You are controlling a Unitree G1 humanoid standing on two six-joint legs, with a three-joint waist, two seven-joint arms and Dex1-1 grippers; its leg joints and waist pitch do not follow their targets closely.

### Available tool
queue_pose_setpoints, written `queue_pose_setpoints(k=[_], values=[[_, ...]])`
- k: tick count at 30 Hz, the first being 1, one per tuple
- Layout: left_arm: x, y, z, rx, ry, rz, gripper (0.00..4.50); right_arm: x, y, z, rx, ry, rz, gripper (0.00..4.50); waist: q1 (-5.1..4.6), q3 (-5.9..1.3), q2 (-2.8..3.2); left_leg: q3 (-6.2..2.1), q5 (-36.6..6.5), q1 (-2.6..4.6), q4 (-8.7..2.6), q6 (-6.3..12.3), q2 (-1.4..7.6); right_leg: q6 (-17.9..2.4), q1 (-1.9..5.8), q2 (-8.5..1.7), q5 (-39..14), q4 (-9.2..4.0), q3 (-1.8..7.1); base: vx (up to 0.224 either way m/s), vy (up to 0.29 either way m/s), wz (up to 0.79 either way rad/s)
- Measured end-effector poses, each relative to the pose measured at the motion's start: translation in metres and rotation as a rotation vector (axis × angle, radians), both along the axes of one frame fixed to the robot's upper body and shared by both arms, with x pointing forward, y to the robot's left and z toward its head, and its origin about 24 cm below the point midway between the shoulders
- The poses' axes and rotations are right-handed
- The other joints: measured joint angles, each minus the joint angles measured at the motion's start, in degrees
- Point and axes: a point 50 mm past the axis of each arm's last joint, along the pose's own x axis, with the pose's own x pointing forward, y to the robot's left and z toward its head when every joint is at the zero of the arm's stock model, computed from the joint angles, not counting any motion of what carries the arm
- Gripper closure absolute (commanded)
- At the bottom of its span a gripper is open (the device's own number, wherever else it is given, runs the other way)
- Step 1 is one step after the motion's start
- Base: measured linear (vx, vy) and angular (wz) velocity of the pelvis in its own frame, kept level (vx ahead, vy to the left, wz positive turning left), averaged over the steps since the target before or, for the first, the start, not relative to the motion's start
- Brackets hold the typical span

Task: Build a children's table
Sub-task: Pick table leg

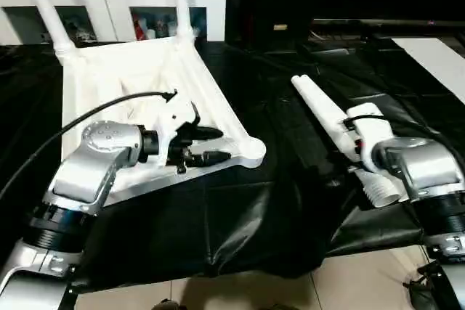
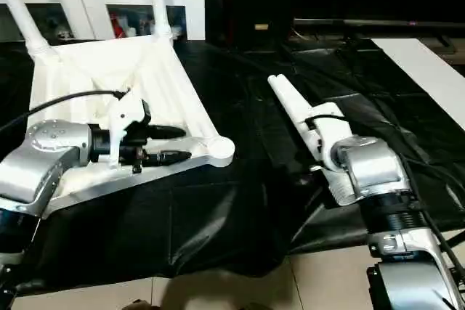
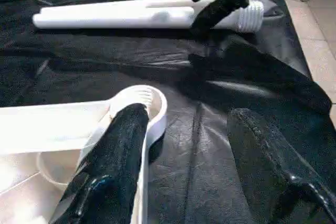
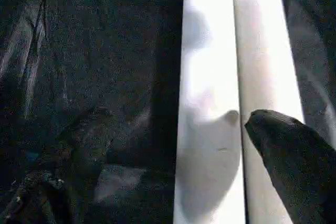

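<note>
Both grippers hang unclenched: left gripper (image 1: 211, 144) over the upturned table top (image 1: 123, 78), right gripper (image 4: 173, 145) above two loose legs (image 1: 323, 110) on the black sheet (image 1: 254, 215). Two legs (image 1: 45, 6) stand socketed; two remain.

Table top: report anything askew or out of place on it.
The table top lies upside down on the black sheet, ribbed underside up, turned at an angle. Two legs stand in its far sockets; the near corner socket is empty. Two more legs lie loose beside it.
</note>
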Motion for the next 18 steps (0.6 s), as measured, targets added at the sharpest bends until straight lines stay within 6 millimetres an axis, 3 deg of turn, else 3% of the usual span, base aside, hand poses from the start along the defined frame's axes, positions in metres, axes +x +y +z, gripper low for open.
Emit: queue_pose_setpoints(k=[8,18], values=[[-0.002,-0.001,-0.004,0.004,0.014,-0.007,1.73,-0.002,0.005,0.000,0.046,0.015,0.014,0.00,-0.06,0.00,0.00,0.00,0.00,0.01,0.00,0.00,0.00,0.00,0.00,0.00,0.00,0.02,0.00,0.000,0.000,0.00],[-0.001,0.001,-0.004,0.013,0.002,0.009,1.73,0.005,0.019,0.024,0.113,-0.067,0.066,0.00,0.21,0.00,-0.01,0.00,0.01,0.02,0.01,-0.01,0.00,0.00,0.00,0.00,0.00,0.04,0.01,0.000,0.000,0.00]])
